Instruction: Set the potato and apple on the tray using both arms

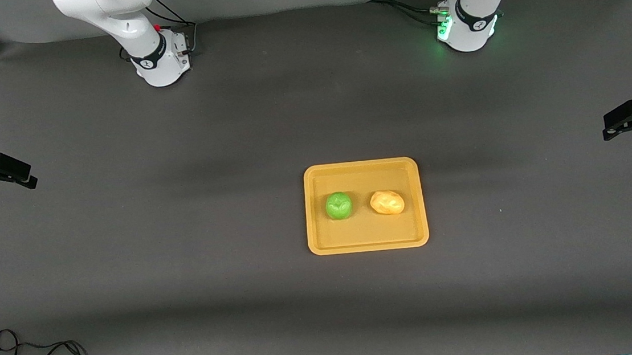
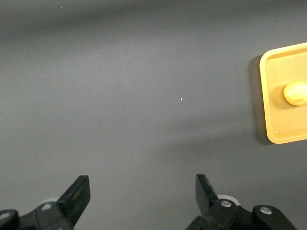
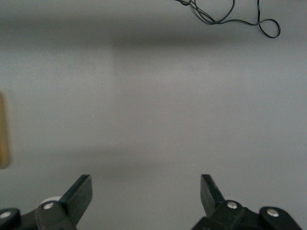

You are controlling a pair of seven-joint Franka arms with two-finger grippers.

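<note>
Front view: apple and potato lie mid-tray, mid-worktop. Left gripper and right gripper hang wide, empty, over opposite worktop ends. Main risk: jolting the tray, rolling the apple.

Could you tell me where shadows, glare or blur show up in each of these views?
Front view: soft shadow bands cross the table, glare spots on the apple and potato. Left wrist view: the tray casts a dark edge shadow. Right wrist view: the tray's edge is blurred.
</note>
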